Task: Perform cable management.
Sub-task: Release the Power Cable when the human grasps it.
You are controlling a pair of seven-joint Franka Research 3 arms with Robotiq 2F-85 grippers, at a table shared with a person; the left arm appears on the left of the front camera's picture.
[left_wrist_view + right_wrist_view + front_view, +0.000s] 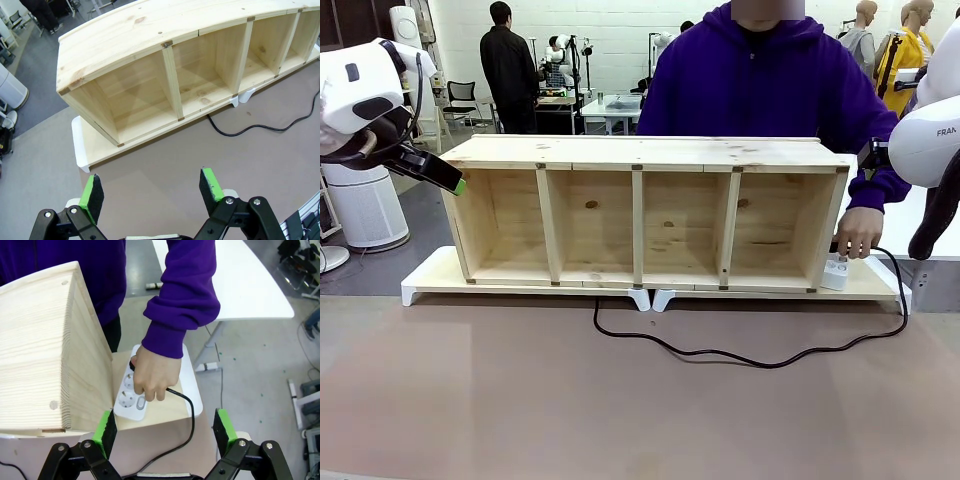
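We see both robot hands released: left hand (152, 192) at upper left, right hand (165, 432) above the person's hand (151, 375) gripping the plug on the strip (131, 402); the cable (750, 355) crosses the desk (620, 410).

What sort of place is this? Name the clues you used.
Probably a robotics lab or workshop: a white robot arm at the table, more robot rigs at benches behind, a person sharing the work.

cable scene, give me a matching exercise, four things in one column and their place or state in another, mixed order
Things:
1. cable
2. power strip
3. left pincer
4. wooden shelf

Places or states:
A. lying on its side, four open compartments
B. open, above the bare tabletop
C. trailing in a loop over the brown tabletop
D. under the person's hand, beside the shelf's end

Pairs: 1-C, 2-D, 3-B, 4-A
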